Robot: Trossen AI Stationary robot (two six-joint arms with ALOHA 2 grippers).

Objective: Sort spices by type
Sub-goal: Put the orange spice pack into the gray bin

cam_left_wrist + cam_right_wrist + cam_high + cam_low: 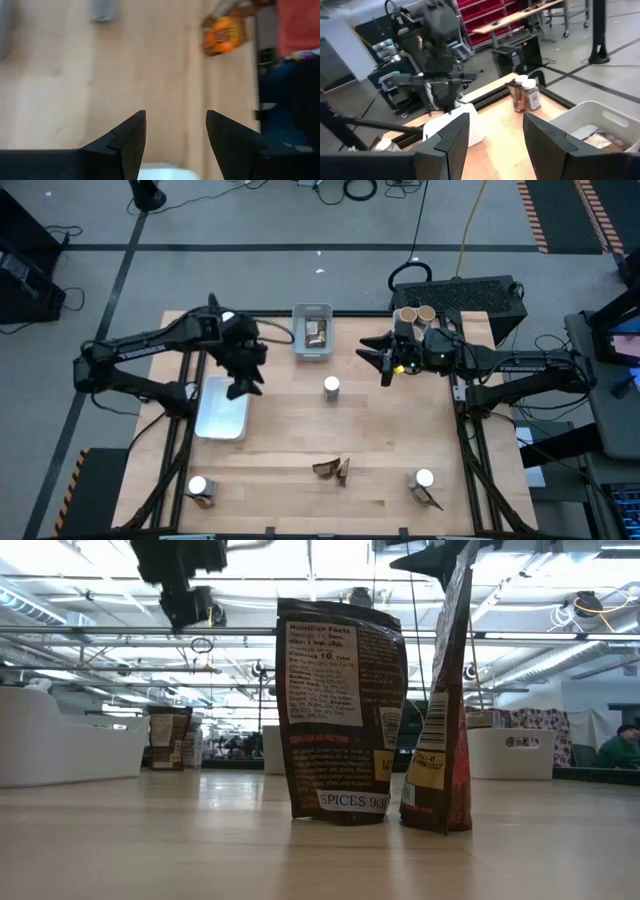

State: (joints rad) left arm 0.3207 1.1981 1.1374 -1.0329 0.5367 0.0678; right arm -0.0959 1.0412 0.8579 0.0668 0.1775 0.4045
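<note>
We saw the left gripper part-open and empty above the white tray, the right gripper likewise part-open and empty near the grey tray, spices scattered: jar mid-table, packets in front.

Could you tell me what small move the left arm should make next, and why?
Probably swing toward the white-capped jar standing alone mid-table. The left gripper hovers open and empty beside the white tray, and that jar looks like the nearest unsorted spice.
</note>
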